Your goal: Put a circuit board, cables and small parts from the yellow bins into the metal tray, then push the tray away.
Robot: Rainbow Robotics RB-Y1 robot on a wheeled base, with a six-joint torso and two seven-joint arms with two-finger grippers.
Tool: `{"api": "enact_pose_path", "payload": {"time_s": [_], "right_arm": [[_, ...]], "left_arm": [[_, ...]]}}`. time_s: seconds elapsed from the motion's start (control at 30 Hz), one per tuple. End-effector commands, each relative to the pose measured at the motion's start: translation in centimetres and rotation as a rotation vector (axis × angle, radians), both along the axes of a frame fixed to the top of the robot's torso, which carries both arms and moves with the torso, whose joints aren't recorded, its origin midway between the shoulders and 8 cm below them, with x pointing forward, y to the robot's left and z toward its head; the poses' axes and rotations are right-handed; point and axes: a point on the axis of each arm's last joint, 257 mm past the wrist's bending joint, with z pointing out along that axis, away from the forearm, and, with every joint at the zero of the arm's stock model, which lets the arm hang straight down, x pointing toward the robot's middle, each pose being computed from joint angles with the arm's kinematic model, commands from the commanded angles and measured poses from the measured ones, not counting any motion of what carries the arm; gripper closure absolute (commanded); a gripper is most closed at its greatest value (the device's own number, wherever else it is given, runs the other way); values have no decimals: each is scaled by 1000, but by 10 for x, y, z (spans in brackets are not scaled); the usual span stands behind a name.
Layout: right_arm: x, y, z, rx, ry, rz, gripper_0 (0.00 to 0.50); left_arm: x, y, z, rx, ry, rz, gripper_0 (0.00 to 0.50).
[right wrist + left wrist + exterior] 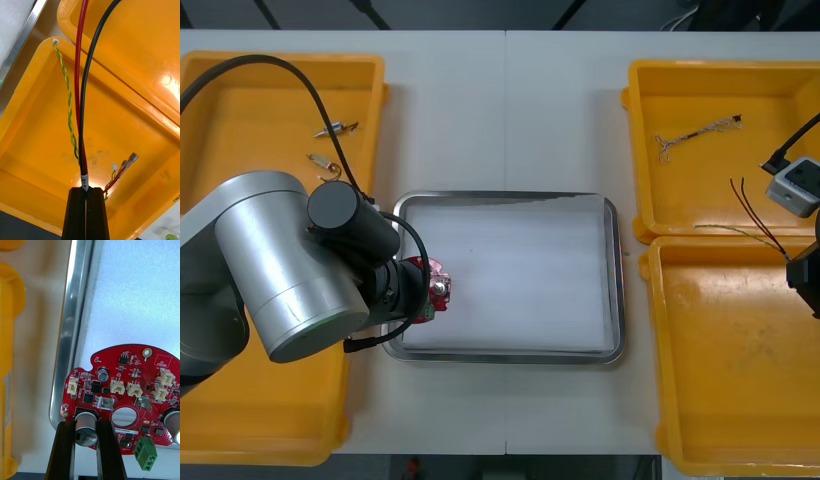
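Left claw [86, 427] pinching a round red circuit board [123, 390] at the left rim of the metal tray [69, 333], right claw [86, 191] squeezing red and black cables [80, 93] over a yellow bin [123, 123] on the worktop [510, 110]

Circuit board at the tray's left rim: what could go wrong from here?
1. The left gripper grips the circuit board only at its edge, beside the tray rim; released here, the board might catch the rim and tilt.
2. The right gripper holds the cables near one end; their long loose lengths could snag a yellow bin wall.
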Motion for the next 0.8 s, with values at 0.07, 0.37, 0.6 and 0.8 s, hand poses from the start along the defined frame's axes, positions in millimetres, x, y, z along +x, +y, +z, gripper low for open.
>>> {"api": "enact_pose_path", "payload": {"time_s": [0.07, 0.37, 0.6, 0.8], "right_arm": [[2, -4, 13, -48, -34, 9, 500], [2, -4, 13, -48, -34, 9, 500], [2, -4, 13, -48, -34, 9, 500], [2, -4, 13, -48, -34, 9, 500]], "left_arm": [[9, -23, 8, -36, -50, 45, 500], [16, -25, -10, -9, -46, 57, 500], [16, -35, -27, 2, -51, 30, 500], [12, -42, -32, -7, -38, 19, 500]]}}
